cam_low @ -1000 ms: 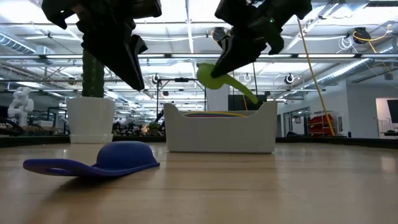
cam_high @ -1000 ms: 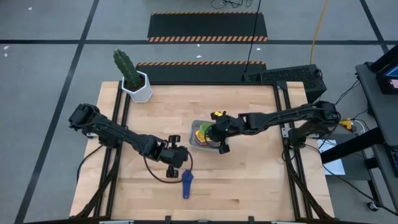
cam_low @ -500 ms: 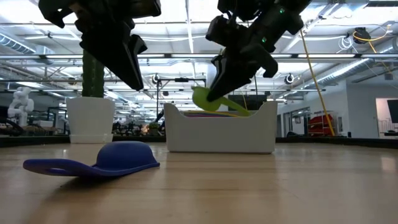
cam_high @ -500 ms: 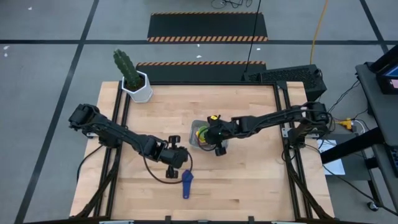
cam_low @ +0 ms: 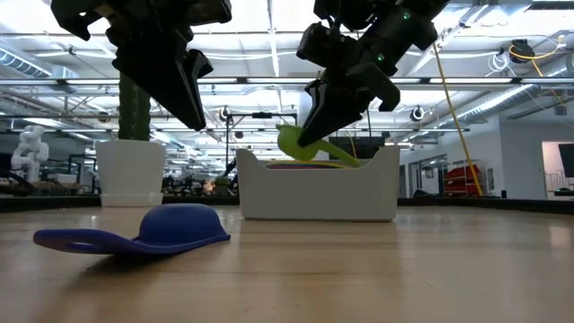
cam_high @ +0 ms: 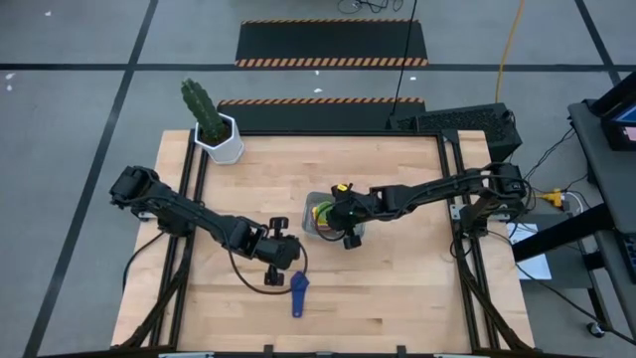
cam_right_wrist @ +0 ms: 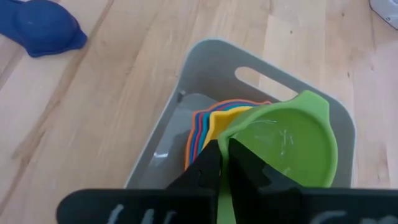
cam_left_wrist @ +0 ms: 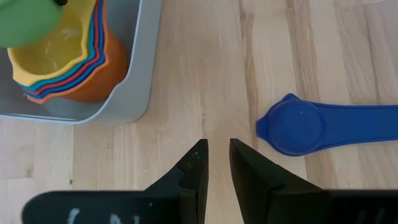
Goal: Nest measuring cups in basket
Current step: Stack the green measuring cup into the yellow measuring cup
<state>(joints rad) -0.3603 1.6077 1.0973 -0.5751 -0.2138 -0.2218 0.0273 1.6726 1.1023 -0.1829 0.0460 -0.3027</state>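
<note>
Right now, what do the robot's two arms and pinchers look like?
Both arms are dark, almost black, thin and built from jointed segments. The left arm has a black cable looping beside its wrist. The right arm has a small yellow marking near the right gripper. The left gripper has two black wedge-shaped fingers tapering to points, and white scribbled marks on its body.

You see the counter (cam_high: 397,288) as pale planked wood, matt, grain visible. The basket (cam_right_wrist: 186,93) reads as smooth grey plastic with a soft sheen. The green cup (cam_right_wrist: 292,146) is glossy plastic, faintly scratched. The blue scoop (cam_left_wrist: 298,124) looks smooth, satin plastic. The tool fingers (cam_left_wrist: 193,168) look matt black.
</note>
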